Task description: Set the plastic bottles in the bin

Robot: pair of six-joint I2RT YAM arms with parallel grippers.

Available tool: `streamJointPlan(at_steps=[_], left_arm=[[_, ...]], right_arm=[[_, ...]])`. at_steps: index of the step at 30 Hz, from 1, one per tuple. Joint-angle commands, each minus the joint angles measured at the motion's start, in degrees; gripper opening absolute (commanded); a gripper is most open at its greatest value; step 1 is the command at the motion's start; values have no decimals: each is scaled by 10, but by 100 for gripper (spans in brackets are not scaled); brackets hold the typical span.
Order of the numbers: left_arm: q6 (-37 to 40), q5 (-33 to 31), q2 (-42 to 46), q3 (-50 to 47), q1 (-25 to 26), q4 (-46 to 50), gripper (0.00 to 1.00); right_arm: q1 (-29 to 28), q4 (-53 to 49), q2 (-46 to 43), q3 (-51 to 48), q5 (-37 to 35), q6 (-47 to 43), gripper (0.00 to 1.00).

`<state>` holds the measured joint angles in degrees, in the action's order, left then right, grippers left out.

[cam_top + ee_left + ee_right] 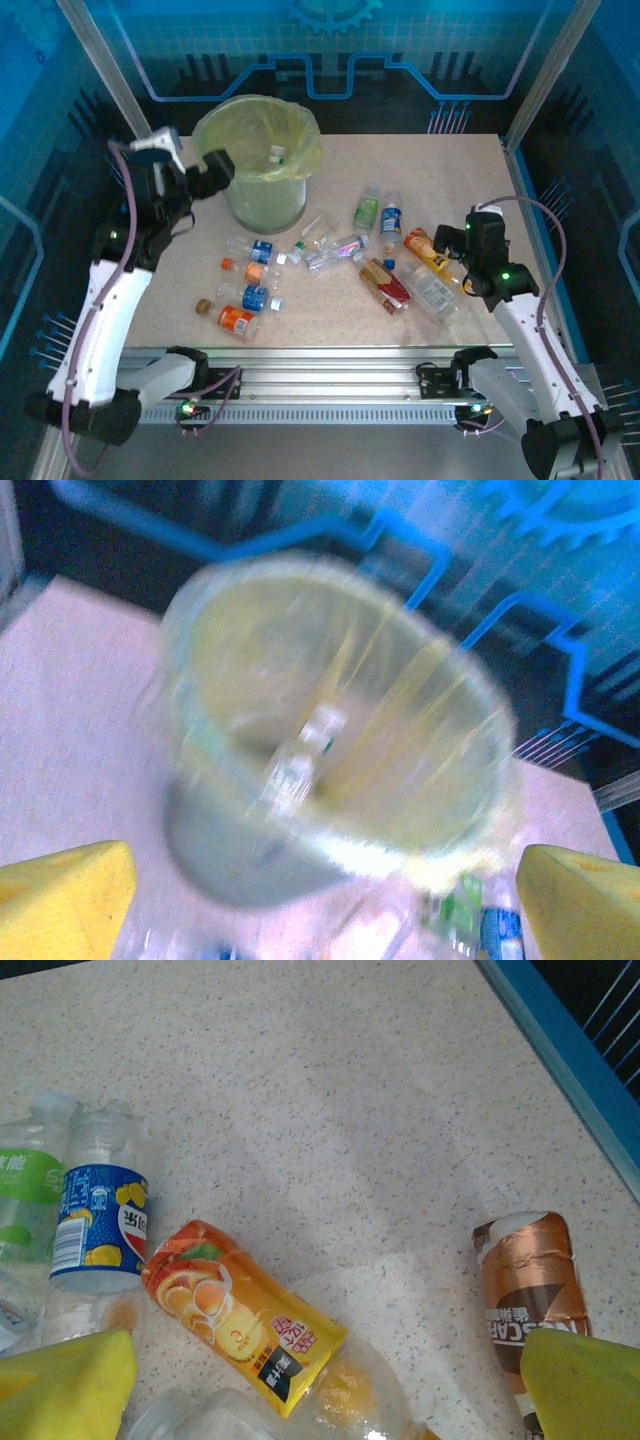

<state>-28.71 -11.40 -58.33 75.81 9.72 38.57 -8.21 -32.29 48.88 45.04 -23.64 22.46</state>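
Speckled beige table (440, 170) sits inside a blue-lit cage with metal posts (105, 70) at the far corners. The bin (258, 200) stands far left of centre with a bottle (277, 154) inside. The other bottles (338, 248) lie on their sides across the middle, from a near-left cluster to a group on the right.

The left gripper (215, 168) hangs at the bin's left rim, jaws wide with nothing between them. The right gripper (448, 240) hovers over the right group, jaws also wide and empty. Below its fingers lies an orange bottle (240, 1325), with a brown bottle (530, 1295) to the right and a blue bottle (98, 1225) to the left.

These bottles look empty or nearly so. They are probably light and thin-walled, likely to dent under a hard squeeze and to roll or skid on the smooth top. The best hold is probably across the belly at the label, jaws square to the long axis. The orange bottle lies close against its neighbours, so closing on it may nudge them.

Bare table lies far right and around the bin. The table edge and blue rail (560, 1050) run close by the right arm. The bin's rim stands tall, so a carried bottle needs lift to clear it.
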Motion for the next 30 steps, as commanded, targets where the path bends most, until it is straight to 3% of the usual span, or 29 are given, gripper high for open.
streamJointPlan(at_steps=[1,7,16,23,30], left_arm=[[-154,-25,60,-68,4,138,99],[-303,14,138,-148,4,245,98],[-447,65,143,-252,19,327,92],[-494,107,152,-321,26,332,86],[-495,152,125,-386,32,243,82]], right_arm=[[-5,-13,3,19,-21,-5,100],[-3,-5,8,16,-25,-12,100],[9,-13,25,21,-31,-16,100],[17,-16,22,20,-34,-12,100],[21,-13,24,22,-29,-12,100]])
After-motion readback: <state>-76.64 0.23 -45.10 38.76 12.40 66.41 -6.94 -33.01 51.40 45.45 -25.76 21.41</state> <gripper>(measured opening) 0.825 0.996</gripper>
